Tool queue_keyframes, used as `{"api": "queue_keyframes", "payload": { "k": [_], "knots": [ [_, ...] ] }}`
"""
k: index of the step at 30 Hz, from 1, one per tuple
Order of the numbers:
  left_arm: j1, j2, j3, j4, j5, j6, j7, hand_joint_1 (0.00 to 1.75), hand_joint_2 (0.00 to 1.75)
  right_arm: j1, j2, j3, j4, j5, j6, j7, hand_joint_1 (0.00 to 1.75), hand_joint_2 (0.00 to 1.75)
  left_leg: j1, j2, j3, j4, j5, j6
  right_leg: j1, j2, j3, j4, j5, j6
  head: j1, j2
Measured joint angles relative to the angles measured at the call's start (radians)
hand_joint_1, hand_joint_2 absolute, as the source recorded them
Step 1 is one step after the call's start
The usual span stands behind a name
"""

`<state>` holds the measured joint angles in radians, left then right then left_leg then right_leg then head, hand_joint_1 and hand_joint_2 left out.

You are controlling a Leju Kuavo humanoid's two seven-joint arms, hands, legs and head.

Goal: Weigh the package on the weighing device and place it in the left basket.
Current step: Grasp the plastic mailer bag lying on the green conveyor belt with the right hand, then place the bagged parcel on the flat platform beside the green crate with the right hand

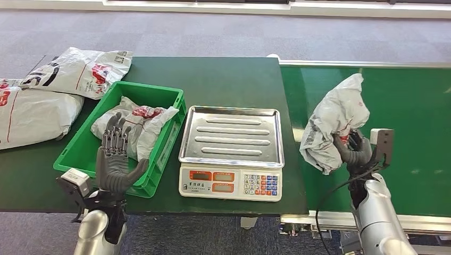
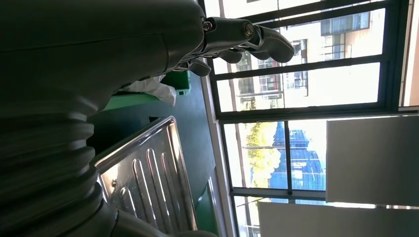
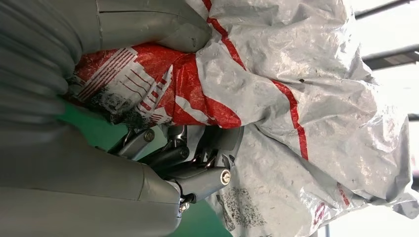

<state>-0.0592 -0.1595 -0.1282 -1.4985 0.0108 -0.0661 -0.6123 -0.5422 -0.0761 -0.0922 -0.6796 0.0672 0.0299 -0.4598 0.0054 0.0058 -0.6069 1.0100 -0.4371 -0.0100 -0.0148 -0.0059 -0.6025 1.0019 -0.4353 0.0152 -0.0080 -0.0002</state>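
Note:
My right hand (image 1: 355, 152) grips a crumpled white package with red print (image 1: 334, 123), lifted over the green conveyor belt (image 1: 415, 122) to the right of the scale. Close up, its thumb and dark fingers (image 3: 197, 163) clamp the red-printed folds of the package (image 3: 306, 98). The weighing scale (image 1: 232, 154) stands mid-table with a bare steel pan (image 1: 231, 135). The green basket (image 1: 175, 98) sits left of the scale and holds another white package (image 1: 139, 125). My left hand (image 1: 115, 159) is raised with fingers spread above the basket's near edge, holding nothing; its fingers (image 2: 257, 39) appear beside the steel pan (image 2: 148, 182).
Two large white mail bags (image 1: 80, 69) lie on the table's far left, behind and beside the basket. The scale's keypad and displays (image 1: 231, 183) face me at the table's front edge. A metal rail (image 1: 372, 64) borders the belt's far side.

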Motion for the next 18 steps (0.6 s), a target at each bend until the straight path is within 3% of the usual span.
{"api": "queue_keyframes", "payload": {
  "k": [4, 8, 15, 18],
  "knots": [
    [0.008, 0.001, 0.0, -0.004, 0.007, 0.014, -0.01, 0.0, 1.75, 0.051, 0.006, -0.031, -0.18, -0.05, -0.114, -0.028, 1.75, 1.75, 0.0, -0.001, -0.001, 0.0, 0.0, 0.0, 0.0, -0.002, 0.0, 0.0, 0.0, 0.001, 0.0, 0.0],
    [0.012, 0.002, 0.0, -0.008, 0.008, 0.017, -0.011, 0.0, 1.75, 0.089, 0.013, -0.042, -0.305, -0.067, -0.156, -0.032, 1.75, 1.75, 0.0, -0.001, 0.0, 0.0, -0.001, 0.001, 0.0, -0.001, 0.0, 0.0, -0.001, 0.001, 0.0, 0.0],
    [0.019, 0.002, 0.0, -0.011, 0.009, 0.018, -0.013, 0.0, 1.75, 0.121, 0.02, -0.042, -0.415, -0.076, -0.157, -0.023, 1.75, 1.75, 0.0, -0.001, 0.0, 0.0, 0.0, 0.001, 0.0, -0.001, 0.0, 0.0, -0.001, 0.001, 0.0, 0.0],
    [0.018, 0.004, 0.0, -0.01, 0.009, 0.018, -0.014, 0.0, 1.75, 0.118, 0.02, -0.03, -0.421, -0.036, -0.094, 0.059, 1.75, 1.75, 0.0, -0.001, -0.001, 0.0, 0.0, 0.001, 0.0, -0.001, 0.0, 0.0, 0.0, 0.001, 0.0, 0.0]
  ]
}}
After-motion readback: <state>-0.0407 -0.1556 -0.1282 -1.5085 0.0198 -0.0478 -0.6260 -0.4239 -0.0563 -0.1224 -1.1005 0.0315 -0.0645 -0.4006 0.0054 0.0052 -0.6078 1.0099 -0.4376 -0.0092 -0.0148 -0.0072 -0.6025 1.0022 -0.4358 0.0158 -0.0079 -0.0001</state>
